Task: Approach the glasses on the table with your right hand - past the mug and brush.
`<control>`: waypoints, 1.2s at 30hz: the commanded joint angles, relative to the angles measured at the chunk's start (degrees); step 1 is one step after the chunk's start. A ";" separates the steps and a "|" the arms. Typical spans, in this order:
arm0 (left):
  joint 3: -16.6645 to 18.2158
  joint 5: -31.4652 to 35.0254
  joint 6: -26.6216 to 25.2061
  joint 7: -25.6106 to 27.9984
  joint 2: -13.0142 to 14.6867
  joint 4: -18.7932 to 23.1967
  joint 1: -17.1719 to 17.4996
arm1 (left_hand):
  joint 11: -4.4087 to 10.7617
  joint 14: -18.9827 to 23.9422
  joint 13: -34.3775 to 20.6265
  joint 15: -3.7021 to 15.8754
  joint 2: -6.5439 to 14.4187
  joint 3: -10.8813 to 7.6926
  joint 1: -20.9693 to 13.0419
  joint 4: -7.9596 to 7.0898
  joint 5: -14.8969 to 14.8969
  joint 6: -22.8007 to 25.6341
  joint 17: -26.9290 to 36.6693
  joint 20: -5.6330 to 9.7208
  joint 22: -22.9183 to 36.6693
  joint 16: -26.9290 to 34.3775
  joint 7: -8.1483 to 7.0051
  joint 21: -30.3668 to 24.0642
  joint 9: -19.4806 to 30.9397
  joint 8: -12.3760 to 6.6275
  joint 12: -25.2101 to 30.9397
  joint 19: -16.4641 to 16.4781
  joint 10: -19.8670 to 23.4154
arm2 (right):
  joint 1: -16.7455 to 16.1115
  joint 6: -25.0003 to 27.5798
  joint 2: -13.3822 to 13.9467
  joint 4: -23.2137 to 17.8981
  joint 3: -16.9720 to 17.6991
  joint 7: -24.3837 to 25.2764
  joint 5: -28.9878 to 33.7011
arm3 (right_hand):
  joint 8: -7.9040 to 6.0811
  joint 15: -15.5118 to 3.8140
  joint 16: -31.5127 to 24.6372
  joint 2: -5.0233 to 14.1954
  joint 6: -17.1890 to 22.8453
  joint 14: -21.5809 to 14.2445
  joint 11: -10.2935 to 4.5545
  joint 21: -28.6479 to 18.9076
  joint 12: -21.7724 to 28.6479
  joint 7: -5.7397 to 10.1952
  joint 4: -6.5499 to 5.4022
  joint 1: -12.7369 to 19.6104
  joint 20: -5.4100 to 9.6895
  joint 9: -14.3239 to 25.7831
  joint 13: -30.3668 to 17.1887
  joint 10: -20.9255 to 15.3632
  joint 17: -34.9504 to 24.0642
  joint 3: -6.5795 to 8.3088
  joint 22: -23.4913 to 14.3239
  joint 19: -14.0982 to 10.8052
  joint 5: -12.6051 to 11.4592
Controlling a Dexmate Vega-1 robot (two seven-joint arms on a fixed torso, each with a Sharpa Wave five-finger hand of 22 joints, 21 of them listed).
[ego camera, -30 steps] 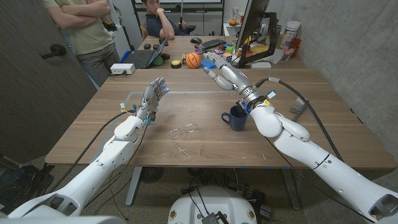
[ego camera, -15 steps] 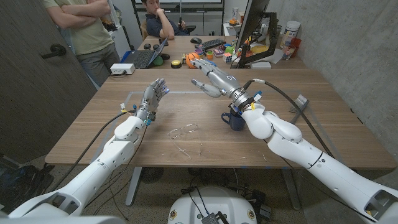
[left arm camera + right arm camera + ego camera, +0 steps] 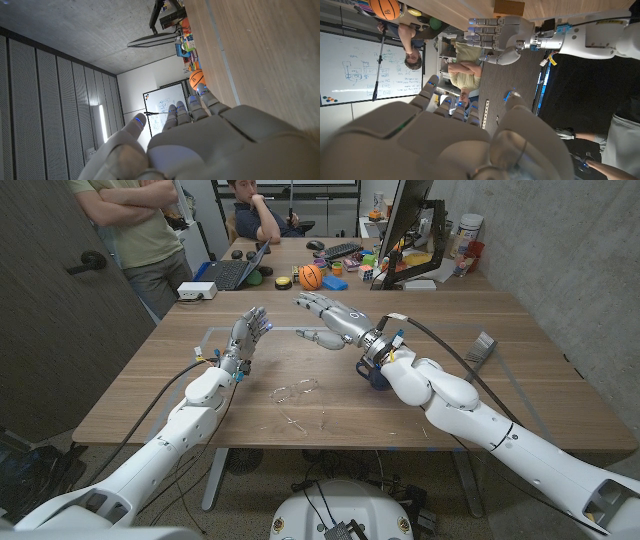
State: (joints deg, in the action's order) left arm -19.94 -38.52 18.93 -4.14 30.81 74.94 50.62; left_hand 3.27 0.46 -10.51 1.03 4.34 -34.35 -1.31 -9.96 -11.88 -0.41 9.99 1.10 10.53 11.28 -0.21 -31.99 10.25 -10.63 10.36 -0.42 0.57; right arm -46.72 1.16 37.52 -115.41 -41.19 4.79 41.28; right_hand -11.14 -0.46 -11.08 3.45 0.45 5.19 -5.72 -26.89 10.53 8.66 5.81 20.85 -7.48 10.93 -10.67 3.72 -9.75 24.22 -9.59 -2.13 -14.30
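Clear-framed glasses (image 3: 293, 390) lie on the wooden table (image 3: 300, 360) near the front middle. A dark blue mug (image 3: 376, 377) stands to their right, mostly hidden behind my right wrist. A brush (image 3: 480, 346) lies further right. My right hand (image 3: 325, 316) hovers open over the table's middle, fingers spread and pointing left, beyond the glasses and left of the mug. It also fills the near part of the right wrist view as my right hand (image 3: 455, 135). My left hand (image 3: 248, 334) stands upright and open, left of the glasses, holding nothing; the same left hand (image 3: 200, 145) appears from behind, and as the left hand (image 3: 492, 25).
At the table's far end sit a laptop (image 3: 225, 272), a white box (image 3: 198, 290), a basketball (image 3: 311, 275), a monitor (image 3: 405, 215) and small clutter. One person (image 3: 135, 230) stands at the back left with folded arms; another person (image 3: 255, 210) sits behind.
My right hand has swung leftward from above the mug to the table's middle, and the forearm now covers most of the mug. The left hand and the glasses have not moved.
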 commanded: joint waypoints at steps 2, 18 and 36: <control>-0.14 0.37 0.10 0.44 -0.17 0.05 0.20 | 0.07 -0.20 -0.24 0.06 4.50 0.18 0.45 -0.11 -0.21 -0.15 0.20 0.10 0.17 0.49 -0.27 0.13 0.21 -0.19 0.34 0.35 0.12 | 2.12 0.82 0.29 -0.12 -2.86 -8.43 2.32 | -0.05 1.12 -0.49 -1.57 -0.11 -0.66 -0.10 0.45 0.25 0.63 0.47 0.59 -3.42 0.05 -0.16 0.45 -0.22 -1.20 -0.10 -2.09 -0.73; -0.08 0.74 -0.47 1.27 0.57 1.74 1.08 | 0.16 -0.18 -0.24 0.13 4.52 0.28 0.44 -0.08 -0.24 -0.24 0.19 0.06 0.17 0.50 -0.30 0.32 0.21 -0.17 0.30 0.37 0.01 | 4.07 0.02 -0.01 1.94 -6.46 -15.37 4.66 | 0.10 1.18 -0.48 -1.98 -0.03 -1.36 -0.86 1.31 0.16 3.43 1.07 1.94 -4.60 0.04 -0.15 0.84 -0.20 -2.39 -0.07 -4.78 -1.63; 0.49 0.72 -0.43 1.85 1.46 3.39 2.34 | 0.11 -0.25 -0.24 0.19 4.35 0.39 0.32 0.09 -0.30 -0.34 0.15 0.18 0.16 0.44 -0.25 0.54 0.20 -0.14 0.26 0.41 -0.15 | 5.91 -2.11 -1.47 4.47 -9.54 -18.59 7.07 | 0.19 0.00 -0.15 -1.98 -0.76 -0.51 -1.07 3.09 0.13 3.78 1.86 4.05 -4.65 0.05 -0.15 1.66 -0.18 -3.03 0.06 -5.19 -2.63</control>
State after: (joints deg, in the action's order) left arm -19.96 -37.81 18.54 -2.71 31.62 77.14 51.98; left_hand 3.27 0.46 -10.51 1.03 4.33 -34.17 -1.31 -9.77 -11.86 -0.41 9.99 1.10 10.53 11.28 -0.21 -31.56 10.24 -10.63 10.36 -0.43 0.57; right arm -41.85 0.38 36.73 -112.40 -48.92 -11.71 46.89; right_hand -10.74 -0.13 -11.22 1.44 0.00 4.41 -6.42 -23.94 10.53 12.09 7.50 24.11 -11.96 10.94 -10.68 5.05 -9.74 21.27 -9.35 -6.82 -16.56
